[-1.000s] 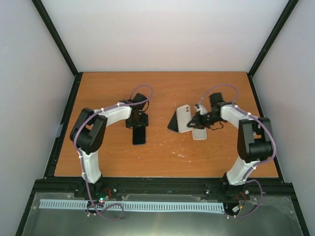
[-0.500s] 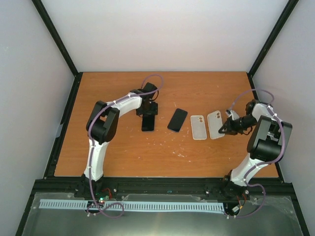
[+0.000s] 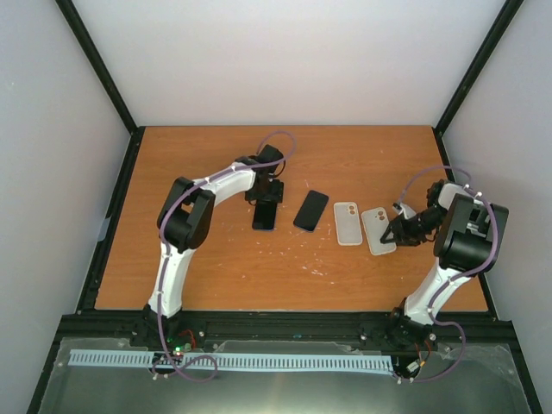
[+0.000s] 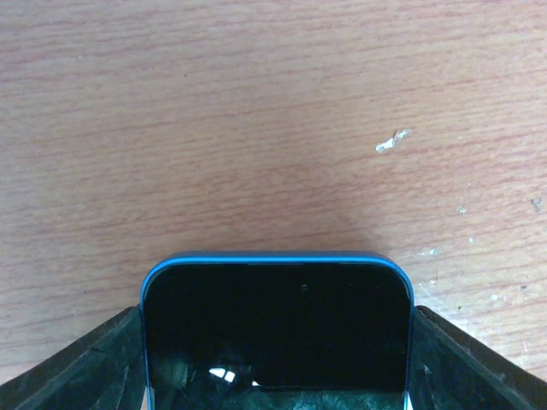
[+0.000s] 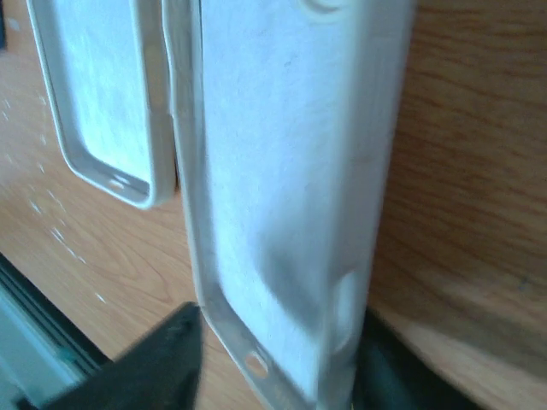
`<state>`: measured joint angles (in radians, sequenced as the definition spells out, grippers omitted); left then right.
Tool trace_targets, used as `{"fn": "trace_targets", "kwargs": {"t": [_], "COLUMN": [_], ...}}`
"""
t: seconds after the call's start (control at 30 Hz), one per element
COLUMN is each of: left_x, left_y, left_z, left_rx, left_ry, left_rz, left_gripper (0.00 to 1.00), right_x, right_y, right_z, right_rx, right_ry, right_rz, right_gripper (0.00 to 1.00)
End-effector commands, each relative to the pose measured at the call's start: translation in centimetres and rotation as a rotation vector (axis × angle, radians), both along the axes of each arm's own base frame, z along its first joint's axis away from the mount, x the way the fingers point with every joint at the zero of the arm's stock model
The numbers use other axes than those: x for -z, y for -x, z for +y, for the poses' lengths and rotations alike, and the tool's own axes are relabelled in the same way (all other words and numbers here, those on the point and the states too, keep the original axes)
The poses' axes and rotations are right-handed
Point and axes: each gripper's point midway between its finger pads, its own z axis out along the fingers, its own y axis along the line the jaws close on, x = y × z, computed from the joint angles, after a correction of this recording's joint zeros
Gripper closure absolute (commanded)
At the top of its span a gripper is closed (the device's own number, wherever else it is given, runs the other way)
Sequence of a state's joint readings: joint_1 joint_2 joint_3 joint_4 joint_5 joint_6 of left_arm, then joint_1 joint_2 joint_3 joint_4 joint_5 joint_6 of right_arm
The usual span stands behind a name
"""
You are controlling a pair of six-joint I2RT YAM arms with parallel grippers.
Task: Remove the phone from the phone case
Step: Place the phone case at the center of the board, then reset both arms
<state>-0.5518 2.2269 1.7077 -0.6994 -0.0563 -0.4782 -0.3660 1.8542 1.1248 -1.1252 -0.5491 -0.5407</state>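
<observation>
A black-screened phone with a blue rim [image 4: 278, 342] fills the gap between my left gripper's [image 4: 278, 312] fingers, which are shut across its width. From above, that phone [image 3: 264, 217] lies left of centre under the left gripper [image 3: 264, 200]. A second dark phone [image 3: 311, 210] lies bare on the table beside it. Two empty white phone cases sit to its right: one [image 3: 348, 223] lying free, the other [image 3: 378, 231] with its end between the parted fingers of my right gripper [image 3: 397, 231]. In the right wrist view this case [image 5: 282, 154] looks tilted and blurred inside the gripper [image 5: 278, 316].
The other white case [image 5: 102, 94] lies close beside the one at my right gripper. The wooden table [image 3: 216, 276] is bounded by a black frame [image 3: 285, 323] and white walls. Small white flecks [image 4: 393, 141] dot the wood.
The right gripper carried a white case away from the dark phone, set it right of the other case, and its jaws have parted. The left gripper moved the blue-rimmed phone forward and rightward.
</observation>
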Motion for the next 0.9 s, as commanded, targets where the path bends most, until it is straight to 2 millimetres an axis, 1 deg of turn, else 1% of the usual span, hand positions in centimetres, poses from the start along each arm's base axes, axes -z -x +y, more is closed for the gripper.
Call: {"fn": "trace_targets", "kwargs": {"t": [0.0,0.03,0.07,0.1,0.13,0.2,0.33,0.47,0.53,0.57,0.6,0.73,0.8,0.87], "left_x": [-0.5,-1.0,-1.8,-2.1,-2.7,-4.2,-6.7,-9.9,-12.0,-12.9,-14.1,-19.0,-21.3,-23.7], "left_y": [1.2,1.1,1.1,1.2,1.3,1.3,1.6,1.7,1.7,1.9,1.9,1.7,1.9,2.1], "left_z": [-0.1,-0.1,-0.1,-0.1,-0.1,0.0,-0.2,0.6,1.5,2.1,2.8,7.1,8.8,10.1], "left_rx": [0.045,0.049,0.053,0.058,0.060,0.066,0.092,0.096,0.089,0.086,0.077,-0.001,-0.017,-0.027], "left_ry": [0.007,0.013,0.021,0.025,0.031,0.046,0.081,0.097,0.122,0.134,0.145,0.142,0.114,0.072], "left_rz": [0.014,0.003,-0.012,-0.017,-0.026,-0.053,-0.099,-0.158,-0.195,-0.211,-0.238,-0.355,-0.423,-0.496], "left_gripper": [0.24,0.19,0.15,0.10,0.07,0.05,0.03,0.00,0.01,0.00,0.00,0.00,0.00,0.00], "right_x": [0.3,0.1,-0.3,-0.7,-1.2,-2.4,-4.6,-7.2,-9.4,-10.7,-12.0,-18.1,-21.3,-24.1], "right_y": [-0.6,-0.7,-1.0,-1.2,-1.6,-2.3,-3.6,-4.8,-5.3,-5.6,-5.9,-6.1,-6.5,-6.9], "right_z": [-1.5,-1.9,-2.3,-2.7,-3.1,-3.8,-4.5,-4.4,-4.3,-4.3,-4.2,-2.9,-2.6,-2.7], "right_rx": [0.019,0.026,0.031,0.037,0.048,0.068,0.101,0.106,0.102,0.100,0.099,0.050,0.081,0.155], "right_ry": [0.075,0.095,0.113,0.130,0.146,0.164,0.176,0.185,0.200,0.211,0.223,0.237,0.273,0.320], "right_rz": [-0.014,-0.029,-0.049,-0.066,-0.089,-0.137,-0.231,-0.374,-0.474,-0.529,-0.586,-0.831,-0.937,-1.016], "right_gripper": [0.35,0.25,0.20,0.06,0.01,0.00,0.00,0.00,0.00,0.00,0.00,0.00,0.00,0.00]}}
